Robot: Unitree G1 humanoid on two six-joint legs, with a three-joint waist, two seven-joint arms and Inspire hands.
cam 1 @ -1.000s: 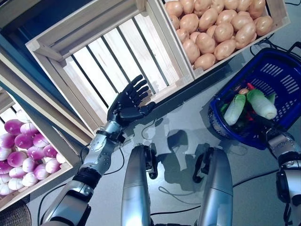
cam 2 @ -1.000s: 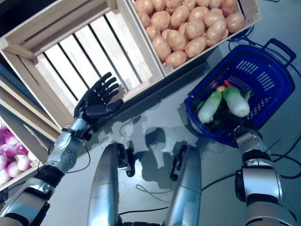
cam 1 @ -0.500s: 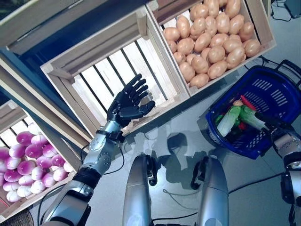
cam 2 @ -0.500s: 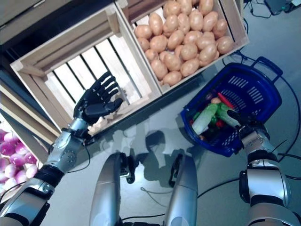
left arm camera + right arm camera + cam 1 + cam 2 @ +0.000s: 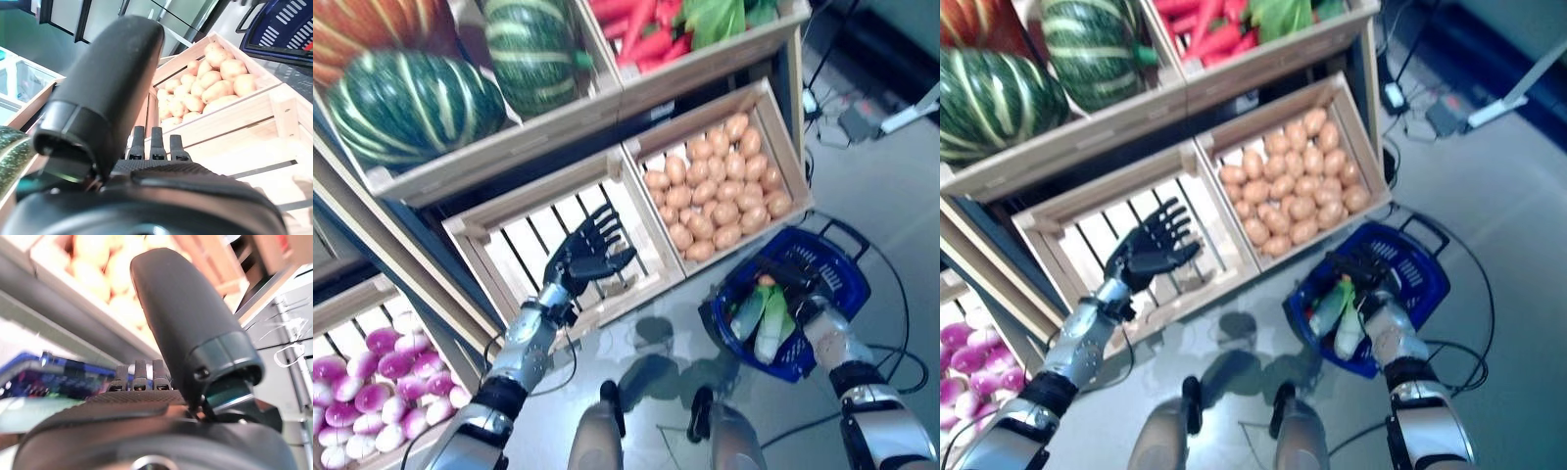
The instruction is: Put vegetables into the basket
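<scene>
Blue slotted plastic basket | right hand over it | smooth tapered greens

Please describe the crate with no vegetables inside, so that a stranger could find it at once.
On the wooden rack's lower row, find the crate of potatoes. The empty crate stands directly to its left, behind the open left hand. Only this crate shows nothing but bare white slats.

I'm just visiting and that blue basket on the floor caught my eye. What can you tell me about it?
The basket is dark blue plastic with slotted walls and a dark handle folded down at its far rim. It sits on the grey floor in front of the potato crate, apart from it. Inside lie pale green-and-white vegetables and something red. The right hand reaches over its contents; its fingers look relaxed, and I cannot tell whether they touch anything.
</scene>
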